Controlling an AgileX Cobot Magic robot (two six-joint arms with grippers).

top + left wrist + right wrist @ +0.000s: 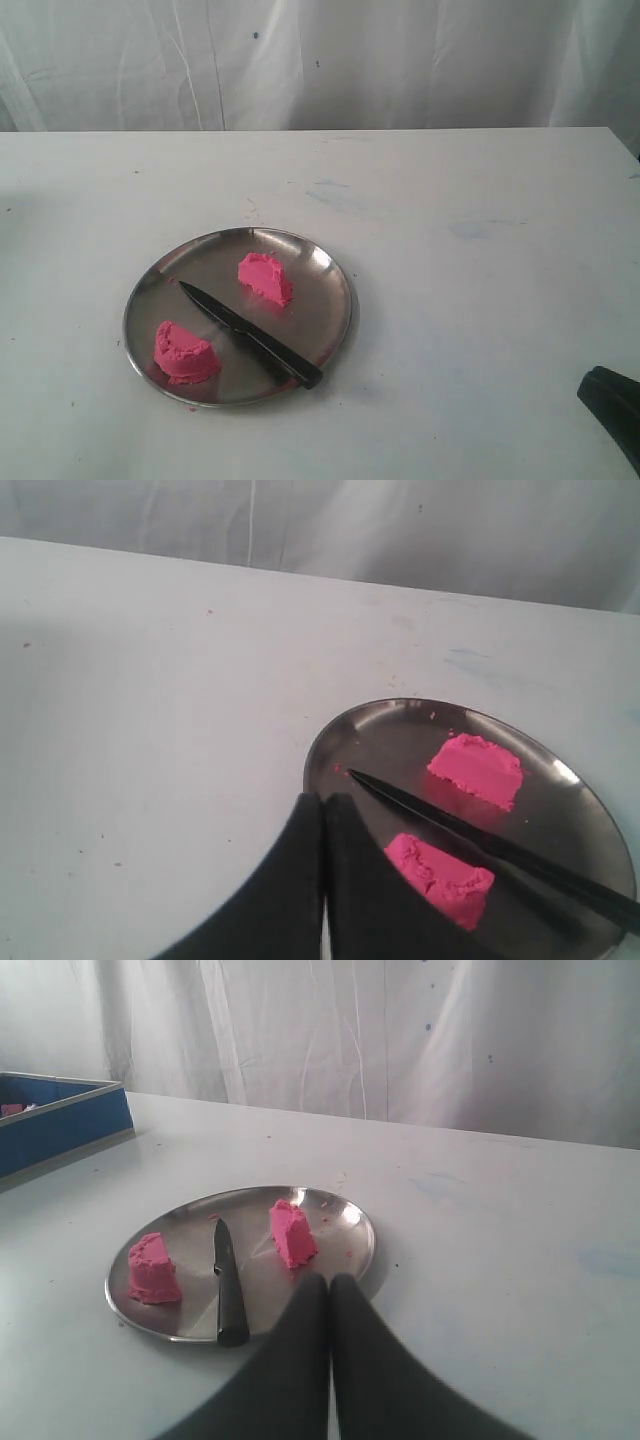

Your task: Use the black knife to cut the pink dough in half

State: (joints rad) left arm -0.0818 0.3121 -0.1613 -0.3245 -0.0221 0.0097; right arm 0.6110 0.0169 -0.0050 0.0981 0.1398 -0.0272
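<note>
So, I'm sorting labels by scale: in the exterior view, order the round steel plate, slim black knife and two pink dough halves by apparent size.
1. Round steel plate.
2. Slim black knife.
3. Upper pink dough half and lower pink dough half: they look alike, so tied.

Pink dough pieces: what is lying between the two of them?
The black knife lies between the pink dough halves, flat on the steel plate. The exterior view shows it clearly.
</note>
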